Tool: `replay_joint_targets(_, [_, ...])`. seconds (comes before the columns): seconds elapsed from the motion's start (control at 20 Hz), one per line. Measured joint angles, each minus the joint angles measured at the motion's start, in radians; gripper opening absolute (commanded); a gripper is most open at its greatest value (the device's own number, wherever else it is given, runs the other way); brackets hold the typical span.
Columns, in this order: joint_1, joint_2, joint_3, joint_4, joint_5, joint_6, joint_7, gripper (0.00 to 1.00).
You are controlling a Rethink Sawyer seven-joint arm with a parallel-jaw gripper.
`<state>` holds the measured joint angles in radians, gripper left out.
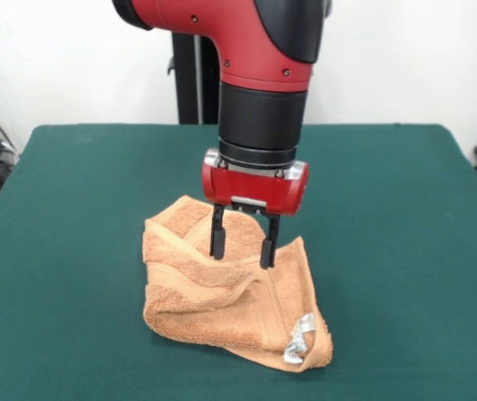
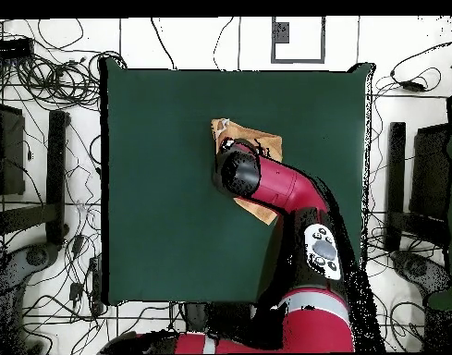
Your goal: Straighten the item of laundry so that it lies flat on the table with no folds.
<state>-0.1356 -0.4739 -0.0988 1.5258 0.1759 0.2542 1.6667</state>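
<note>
The orange-tan towel (image 1: 230,292) lies crumpled and folded on the green table (image 1: 71,251), with its white-silver label (image 1: 299,342) at the near right corner. My gripper (image 1: 244,249) hangs straight down over the towel's upper middle. Its two black fingers (image 1: 218,238) are spread apart and their tips hover clear above the cloth, holding nothing. In the overhead view the arm (image 2: 266,185) hides most of the towel (image 2: 266,143), and the gripper itself is hidden under the arm.
The table (image 2: 164,185) is much wider than the towel. Cables and black stands (image 2: 54,166) lie on the floor around the table.
</note>
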Motion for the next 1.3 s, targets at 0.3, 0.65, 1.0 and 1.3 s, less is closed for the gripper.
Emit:
replay_joint_targets(0.3, [0.000,0.000,0.000,0.000,0.000,0.000,0.000,1.00])
replay_joint_targets(0.65, [0.000,0.000,0.000,0.000,0.000,0.000,0.000,1.00])
replay_joint_targets(1.0, [0.004,-0.001,0.000,0.000,0.000,0.000,0.000,1.00])
replay_joint_targets(1.3, [0.025,-0.016,-0.004,0.005,0.000,0.009,0.000,1.00])
